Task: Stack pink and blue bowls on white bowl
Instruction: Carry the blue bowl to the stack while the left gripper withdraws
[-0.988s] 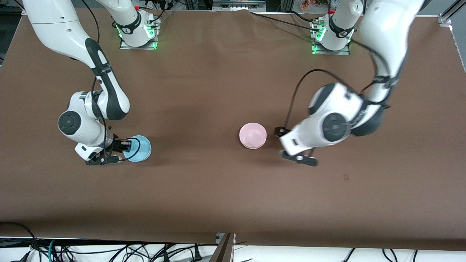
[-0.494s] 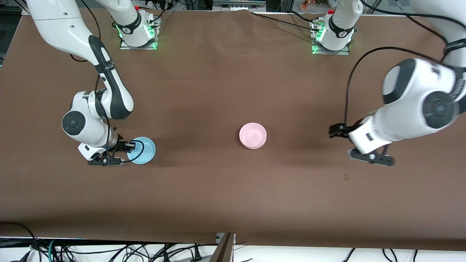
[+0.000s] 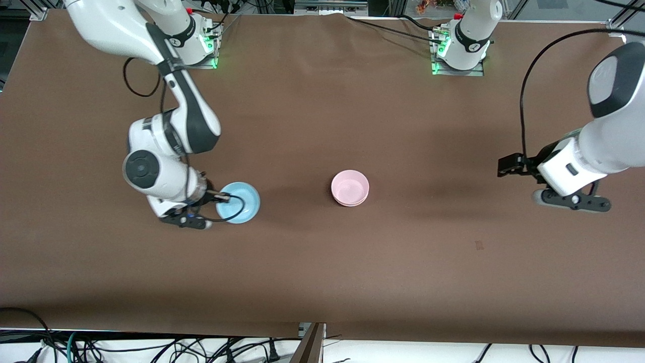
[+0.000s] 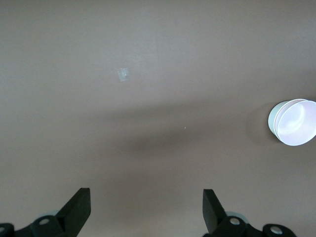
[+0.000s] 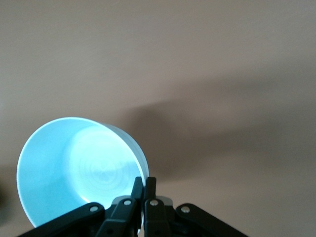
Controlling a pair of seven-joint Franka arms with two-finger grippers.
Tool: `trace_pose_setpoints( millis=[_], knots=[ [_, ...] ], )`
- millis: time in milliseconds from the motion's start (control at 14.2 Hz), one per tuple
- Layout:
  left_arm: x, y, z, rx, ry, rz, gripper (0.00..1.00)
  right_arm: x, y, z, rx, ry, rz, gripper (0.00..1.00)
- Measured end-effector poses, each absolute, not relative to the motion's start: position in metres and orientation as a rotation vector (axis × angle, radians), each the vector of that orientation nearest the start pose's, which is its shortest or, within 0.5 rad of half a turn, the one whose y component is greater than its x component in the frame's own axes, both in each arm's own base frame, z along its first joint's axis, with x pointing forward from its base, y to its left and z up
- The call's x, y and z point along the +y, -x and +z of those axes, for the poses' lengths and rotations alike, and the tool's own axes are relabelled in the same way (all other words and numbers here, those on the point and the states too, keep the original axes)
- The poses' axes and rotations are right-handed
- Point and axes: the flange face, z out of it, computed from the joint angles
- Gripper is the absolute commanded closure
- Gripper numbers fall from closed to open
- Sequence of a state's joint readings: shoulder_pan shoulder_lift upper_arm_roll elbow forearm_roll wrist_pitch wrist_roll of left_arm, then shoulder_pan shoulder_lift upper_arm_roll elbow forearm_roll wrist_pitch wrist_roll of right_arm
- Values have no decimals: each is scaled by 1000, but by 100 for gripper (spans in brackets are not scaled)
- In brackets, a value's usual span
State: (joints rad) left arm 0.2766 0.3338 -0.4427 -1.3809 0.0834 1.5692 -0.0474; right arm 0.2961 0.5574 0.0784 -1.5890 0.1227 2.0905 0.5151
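Note:
The pink bowl (image 3: 349, 187) sits mid-table, nested in the white bowl, of which only the pale outer wall (image 4: 273, 121) shows in the left wrist view. My right gripper (image 3: 221, 197) is shut on the rim of the light blue bowl (image 3: 241, 201) and holds it well above the table, toward the right arm's end from the pink bowl. In the right wrist view the fingertips (image 5: 143, 183) pinch the blue bowl's rim (image 5: 74, 168). My left gripper (image 3: 513, 165) is open and empty, up over the left arm's end of the table; its fingers (image 4: 79, 205) stand wide apart.
The brown table cover (image 3: 312, 262) is bare around the bowls. A small pale mark (image 3: 478, 245) lies on it nearer the front camera than the left gripper. Cables hang along the table's front edge (image 3: 201, 348).
My right gripper has carried the blue bowl toward the pink bowl. My left arm has pulled away from the pink bowl toward its own end of the table.

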Motion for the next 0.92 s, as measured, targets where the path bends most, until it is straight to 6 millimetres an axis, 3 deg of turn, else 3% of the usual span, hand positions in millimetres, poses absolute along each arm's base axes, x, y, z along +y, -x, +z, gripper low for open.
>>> trace_pose_setpoints(
  millis=[494, 705, 917],
  knots=[
    [-28, -605, 585, 45, 3130, 138, 0, 352, -597, 312, 444, 2842, 288, 100],
    [-24, -577, 596, 20, 3123, 126, 0, 405, -581, 308, 500, 2772, 254, 100],
    [-23, -553, 597, 29, 3122, 70, 0, 439, -577, 301, 551, 2737, 230, 100]
  ],
)
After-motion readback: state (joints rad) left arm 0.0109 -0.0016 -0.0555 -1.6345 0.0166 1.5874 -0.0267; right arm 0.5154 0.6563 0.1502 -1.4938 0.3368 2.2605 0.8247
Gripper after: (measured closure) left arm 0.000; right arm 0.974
